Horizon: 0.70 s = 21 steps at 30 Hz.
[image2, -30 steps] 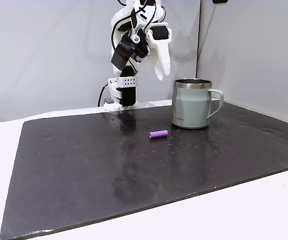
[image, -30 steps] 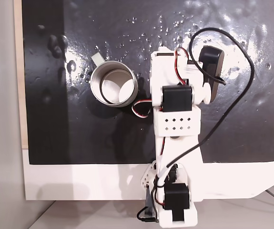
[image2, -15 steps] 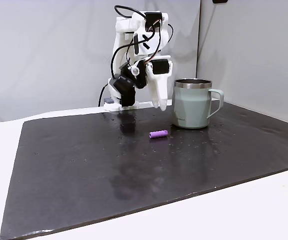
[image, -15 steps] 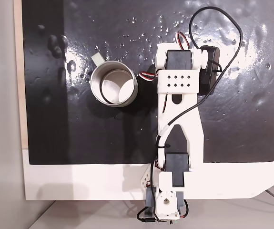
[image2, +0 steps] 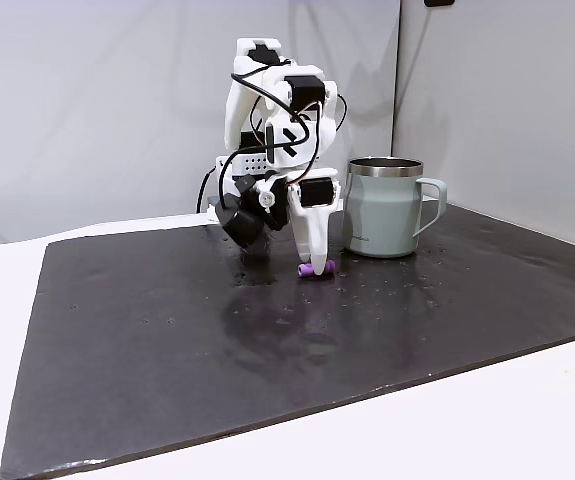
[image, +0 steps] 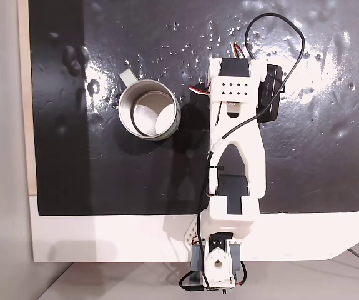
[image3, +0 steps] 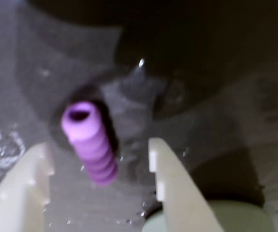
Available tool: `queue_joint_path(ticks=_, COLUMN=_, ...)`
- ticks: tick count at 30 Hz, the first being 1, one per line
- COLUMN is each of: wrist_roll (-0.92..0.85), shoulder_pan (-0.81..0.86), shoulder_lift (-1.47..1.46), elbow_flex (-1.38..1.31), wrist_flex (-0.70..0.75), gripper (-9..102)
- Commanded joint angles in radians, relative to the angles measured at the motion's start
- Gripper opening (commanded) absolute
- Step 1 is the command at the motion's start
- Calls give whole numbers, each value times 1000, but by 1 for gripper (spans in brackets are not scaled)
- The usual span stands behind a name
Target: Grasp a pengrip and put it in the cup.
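1. Pale green cup stands on the black mat, right of centre in a fixed view.
2. Purple pengrip lies on the mat between the parted fingers of the gripper, centre-left in the wrist view.

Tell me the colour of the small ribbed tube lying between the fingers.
Purple; the small ribbed soft tube shows best in the wrist view.

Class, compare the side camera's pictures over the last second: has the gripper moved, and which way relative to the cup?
Yes. In a fixed view the gripper has come down from above the rim of the cup to the mat, at the pengrip.
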Motion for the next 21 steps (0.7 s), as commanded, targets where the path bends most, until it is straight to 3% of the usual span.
queue_joint_path(ticks=1, wrist_roll=-20, shoulder_pan=15, shoulder_lift=-18, elbow_flex=-74, wrist_flex=-20, gripper=20)
queue_joint_path(ticks=6, wrist_roll=-31, shoulder_pan=17, shoulder_lift=-66, elbow_flex=-107, wrist_flex=-38, gripper=19)
queue_joint_path(ticks=13, wrist_roll=-38, shoulder_pan=8, shoulder_lift=-72, elbow_flex=-97, wrist_flex=-49, gripper=1)
queue_joint_path(ticks=21, wrist_roll=-44, shoulder_pan=48, shoulder_lift=41, elbow_flex=-135, wrist_flex=17, gripper=0)
